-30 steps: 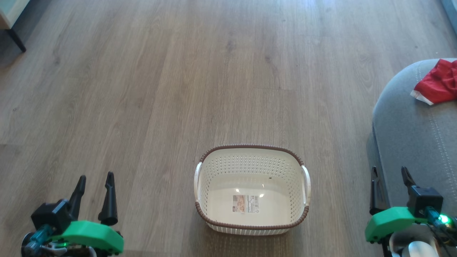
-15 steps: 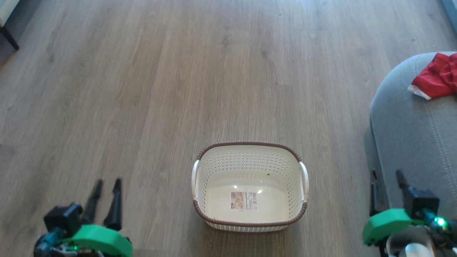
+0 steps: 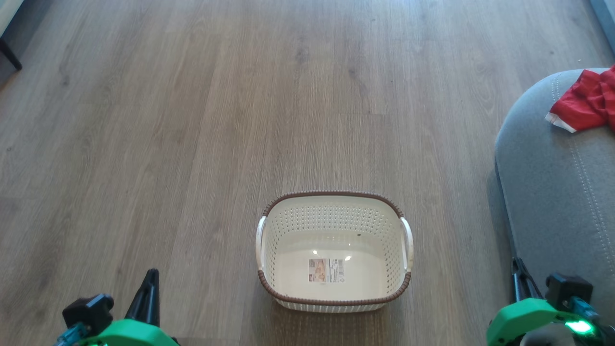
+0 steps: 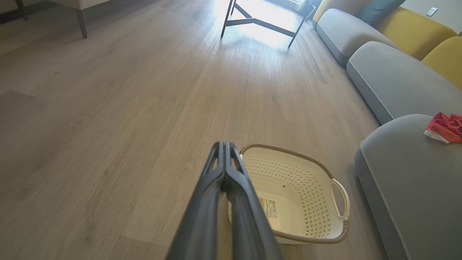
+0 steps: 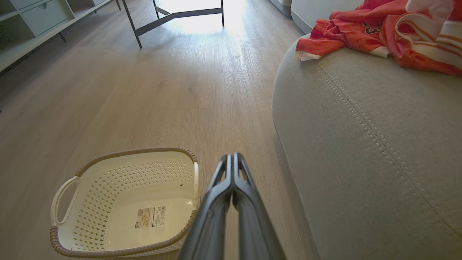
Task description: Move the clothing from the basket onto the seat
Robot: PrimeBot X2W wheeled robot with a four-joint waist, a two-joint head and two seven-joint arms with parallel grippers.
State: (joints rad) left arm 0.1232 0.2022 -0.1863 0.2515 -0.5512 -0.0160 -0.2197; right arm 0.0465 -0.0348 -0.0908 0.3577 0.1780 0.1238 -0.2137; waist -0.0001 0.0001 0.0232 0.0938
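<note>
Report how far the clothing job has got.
Not done: the basket holds just its label; the red clothing lies on the grey seat. In hand: nothing; the left gripper and right gripper have jaws shut, empty. Left: the red clothing to move into the basket.

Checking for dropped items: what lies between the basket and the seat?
Bare wooden floor, nothing dropped, in the head view between basket and seat; the clothing lies on the seat.
</note>
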